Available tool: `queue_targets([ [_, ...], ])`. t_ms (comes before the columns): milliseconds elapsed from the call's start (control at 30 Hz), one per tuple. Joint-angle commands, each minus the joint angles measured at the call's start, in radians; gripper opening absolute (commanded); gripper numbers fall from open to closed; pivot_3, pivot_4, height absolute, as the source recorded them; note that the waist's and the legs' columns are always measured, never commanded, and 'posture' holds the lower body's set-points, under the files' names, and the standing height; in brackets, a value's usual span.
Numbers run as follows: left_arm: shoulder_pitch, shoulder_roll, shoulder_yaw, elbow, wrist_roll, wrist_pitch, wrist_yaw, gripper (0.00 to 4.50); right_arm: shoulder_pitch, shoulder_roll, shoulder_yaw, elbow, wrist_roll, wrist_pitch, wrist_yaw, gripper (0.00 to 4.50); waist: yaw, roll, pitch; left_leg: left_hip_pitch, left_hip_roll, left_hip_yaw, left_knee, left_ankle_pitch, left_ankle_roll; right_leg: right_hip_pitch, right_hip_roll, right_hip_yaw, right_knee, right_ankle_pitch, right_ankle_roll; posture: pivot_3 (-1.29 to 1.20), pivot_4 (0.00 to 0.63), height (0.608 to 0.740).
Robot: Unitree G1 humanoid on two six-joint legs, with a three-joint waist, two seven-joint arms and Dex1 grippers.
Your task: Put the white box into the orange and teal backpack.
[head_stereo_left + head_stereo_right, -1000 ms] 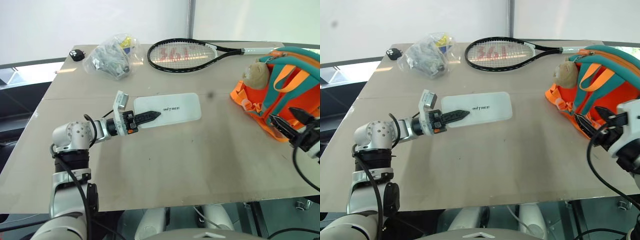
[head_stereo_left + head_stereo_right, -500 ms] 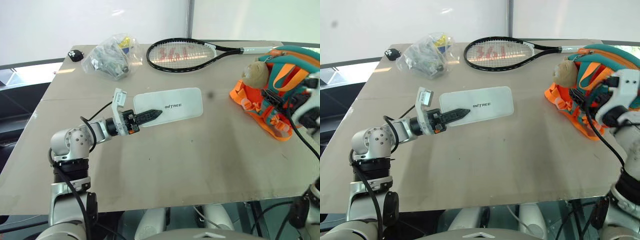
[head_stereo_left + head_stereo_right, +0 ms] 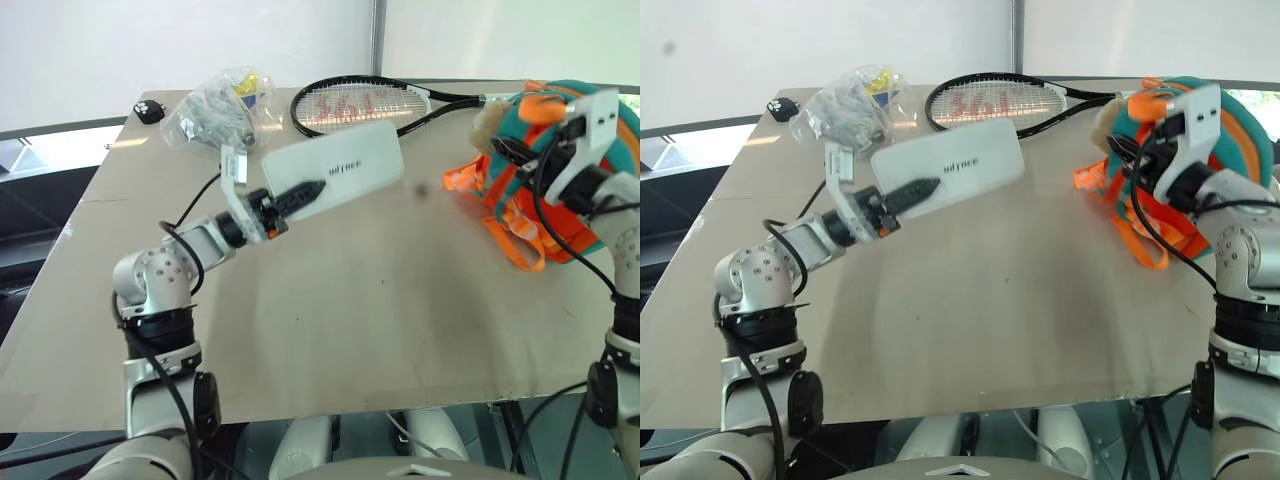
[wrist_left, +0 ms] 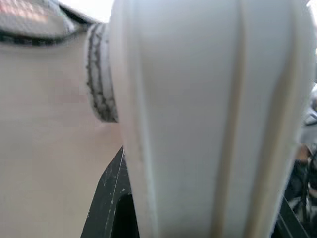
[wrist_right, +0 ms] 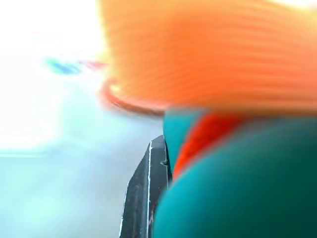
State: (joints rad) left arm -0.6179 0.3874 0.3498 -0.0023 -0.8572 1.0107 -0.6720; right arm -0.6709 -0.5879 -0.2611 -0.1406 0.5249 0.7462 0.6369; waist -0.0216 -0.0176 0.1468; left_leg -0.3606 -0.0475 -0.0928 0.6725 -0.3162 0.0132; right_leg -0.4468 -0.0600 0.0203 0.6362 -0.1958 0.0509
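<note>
Our left gripper (image 3: 300, 193) pinches one short end of the white box (image 3: 335, 177), its ridged black fingers (image 4: 106, 198) clamped on the smooth, hard plastic shell, so the flat rounded-corner case hangs tilted above the table with its small dark lettering facing up. From the left wrist we see the box's narrow side edge between the fingers, pale with seams running lengthwise. Our right gripper (image 3: 1137, 160) is pressed together against the orange and teal backpack (image 3: 1185, 175); from the right wrist one black finger (image 5: 143, 193) lies tight against teal fabric under a band of woven orange webbing, and we take it to be gripping the pack, though the exact hold is hidden. The backpack is soft and slumped at the table's right edge, orange straps (image 3: 505, 225) trailing loosely toward the middle and a beige plush toy (image 3: 487, 122) at its near top; we cannot tell whether its opening is unzipped. The box is well apart from the pack. Beyond it lie a black-framed tennis racket (image 3: 362, 103) with pale strings marked in red, and a crinkled clear plastic bag (image 3: 218, 112) stuffed with small items. A small black object (image 3: 151, 110) sits at the far left corner. The table (image 3: 380, 320) is matte beige board, with a white wall behind.
</note>
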Motion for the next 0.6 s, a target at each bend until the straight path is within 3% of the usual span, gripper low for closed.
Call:
queue_targets([
  [33,-0.075,-0.015,0.064,0.012,-0.037,-0.066,0.064,1.06,-0.072,0.006,0.033,-0.145,0.199,0.054,0.146,0.03,0.0,0.0,0.0,0.0,0.0,-0.001,0.0,0.0,0.0,0.0,0.0,-0.001,-0.001,0.0,0.0,0.0,0.15,0.74],
  [267,-0.069,0.048,0.04,-0.019,-0.012,-0.134,0.013,1.06,0.035,-0.09,0.105,-0.329,0.351,0.175,0.249,0.03,-0.01,0.0,0.0,-0.005,0.001,-0.004,-0.001,0.0,0.0,-0.001,-0.003,-0.008,-0.004,0.0,0.0,0.0,0.15,0.74],
  [367,-0.039,0.089,0.05,-0.066,-0.045,-0.16,-0.06,1.06,0.116,-0.174,0.112,-0.333,0.277,0.139,0.252,0.03,-0.003,0.0,0.0,-0.006,-0.001,-0.006,-0.001,0.0,0.0,-0.001,-0.005,-0.01,-0.01,0.0,0.0,0.0,0.15,0.74],
  [433,-0.008,0.188,0.048,-0.082,-0.097,-0.117,-0.218,1.06,0.18,-0.234,0.11,-0.321,0.22,0.091,0.28,0.03,0.002,0.0,0.0,-0.006,-0.003,-0.005,0.0,0.0,0.0,-0.001,-0.005,-0.009,-0.009,0.0,0.0,0.0,0.15,0.74],
  [600,-0.013,0.313,0.1,-0.074,-0.245,0.01,-0.291,1.06,0.229,-0.273,0.105,-0.281,0.167,0.027,0.284,0.03,0.007,0.0,0.0,-0.001,-0.002,-0.005,0.0,0.0,0.0,0.0,-0.002,-0.009,-0.004,0.0,0.0,0.0,0.15,0.74],
])
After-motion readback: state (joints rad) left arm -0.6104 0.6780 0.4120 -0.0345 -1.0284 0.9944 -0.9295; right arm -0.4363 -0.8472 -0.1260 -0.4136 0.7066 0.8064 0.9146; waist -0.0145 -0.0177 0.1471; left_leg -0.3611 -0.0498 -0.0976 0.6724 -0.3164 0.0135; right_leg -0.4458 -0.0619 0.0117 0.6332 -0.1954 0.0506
